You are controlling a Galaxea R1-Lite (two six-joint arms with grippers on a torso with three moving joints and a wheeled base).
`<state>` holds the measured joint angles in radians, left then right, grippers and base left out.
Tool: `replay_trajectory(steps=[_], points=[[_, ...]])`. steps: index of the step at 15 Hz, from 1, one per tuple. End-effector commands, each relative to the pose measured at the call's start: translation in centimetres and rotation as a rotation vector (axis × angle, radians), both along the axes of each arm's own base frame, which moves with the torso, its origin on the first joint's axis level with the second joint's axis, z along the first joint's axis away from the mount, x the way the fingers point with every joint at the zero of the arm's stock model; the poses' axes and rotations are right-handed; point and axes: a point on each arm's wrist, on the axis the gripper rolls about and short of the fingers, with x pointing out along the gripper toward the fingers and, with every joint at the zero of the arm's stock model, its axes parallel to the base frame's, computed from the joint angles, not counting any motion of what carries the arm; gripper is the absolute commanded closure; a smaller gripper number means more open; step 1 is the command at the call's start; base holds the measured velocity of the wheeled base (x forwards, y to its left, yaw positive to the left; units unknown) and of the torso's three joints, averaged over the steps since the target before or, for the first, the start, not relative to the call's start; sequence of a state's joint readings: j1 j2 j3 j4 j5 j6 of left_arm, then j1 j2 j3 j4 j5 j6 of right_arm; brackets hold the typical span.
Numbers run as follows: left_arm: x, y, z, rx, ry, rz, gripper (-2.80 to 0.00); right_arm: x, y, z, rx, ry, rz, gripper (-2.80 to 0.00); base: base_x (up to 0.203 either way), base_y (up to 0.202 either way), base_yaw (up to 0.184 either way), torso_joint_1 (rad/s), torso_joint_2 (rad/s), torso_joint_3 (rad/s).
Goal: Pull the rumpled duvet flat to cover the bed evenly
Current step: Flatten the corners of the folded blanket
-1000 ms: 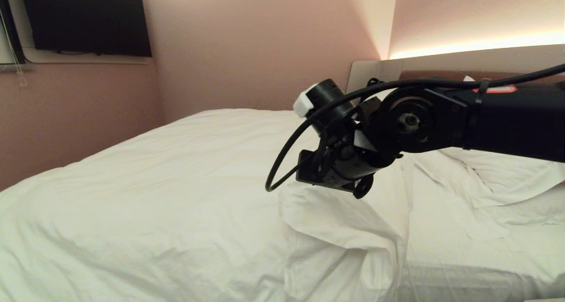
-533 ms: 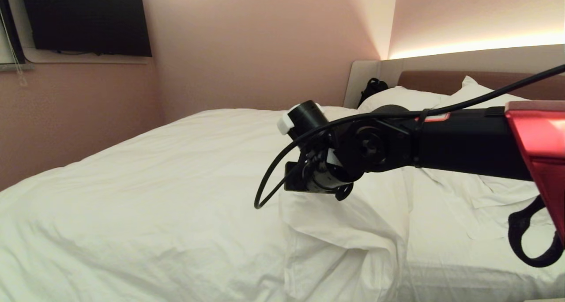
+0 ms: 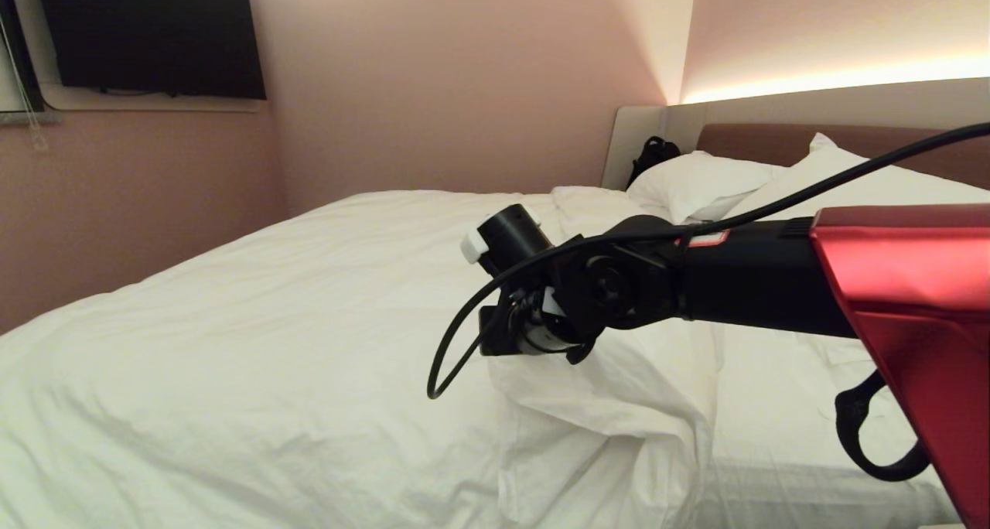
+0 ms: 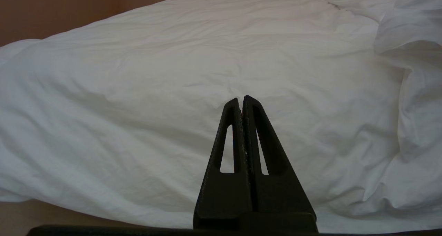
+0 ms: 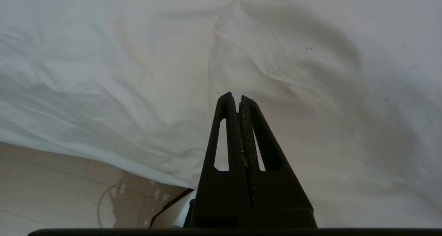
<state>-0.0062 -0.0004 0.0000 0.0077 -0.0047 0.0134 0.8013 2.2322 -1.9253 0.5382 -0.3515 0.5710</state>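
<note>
Duvet (image 3: 271, 320) lies bunched under right hand (image 5: 238, 98) (pinched closed).

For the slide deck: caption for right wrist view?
Right gripper, shut and empty, above the rumpled duvet.

Right arm (image 3: 735, 289) blocks part of the pillows (image 3: 696, 185) and duvet (image 3: 271, 320); TV (image 3: 147, 34) cut by top edge; dark object (image 3: 651, 156) by headboard unidentifiable.

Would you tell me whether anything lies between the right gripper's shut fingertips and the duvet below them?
Nothing: in the right wrist view the right gripper hangs over the duvet, and only bare white fabric shows.
</note>
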Motion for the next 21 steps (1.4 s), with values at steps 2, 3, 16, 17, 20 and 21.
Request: replay_trajectory(steps=[2, 3, 16, 17, 20, 21], points=[[0.0, 0.0, 0.0, 0.000, 0.000, -0.001, 0.00, 0.1, 0.2, -0.2, -0.003, -0.012, 0.002, 0.00, 0.000, 0.000, 0.000, 0.000, 0.00, 0.000], [0.0, 0.0, 0.0, 0.000, 0.000, 0.000, 0.00, 0.2, 0.2, -0.3, -0.008, -0.011, 0.005, -1.20, 0.000, 0.000, 0.000, 0.000, 0.00, 0.000], [0.0, 0.0, 0.0, 0.000, 0.000, 0.000, 0.00, 2.0, 2.7, -7.2, -0.252, -0.095, -0.026, -2.80, 0.000, 0.000, 0.000, 0.000, 0.00, 0.000], [0.0, 0.0, 0.0, 0.000, 0.000, 0.000, 0.00, 2.0, 2.9, -7.3, -0.258, -0.105, -0.016, -2.80, 0.000, 0.000, 0.000, 0.000, 0.00, 0.000], [0.0, 0.0, 0.0, 0.000, 0.000, 0.000, 0.00, 2.3, 3.2, -8.0, -0.318, -0.151, -0.025, -2.80, 0.000, 0.000, 0.000, 0.000, 0.00, 0.000], [0.0, 0.0, 0.0, 0.000, 0.000, 0.000, 0.00, 2.5, 3.3, -8.4, -0.336, -0.164, -0.025, -2.80, 0.000, 0.000, 0.000, 0.000, 0.00, 0.000]])
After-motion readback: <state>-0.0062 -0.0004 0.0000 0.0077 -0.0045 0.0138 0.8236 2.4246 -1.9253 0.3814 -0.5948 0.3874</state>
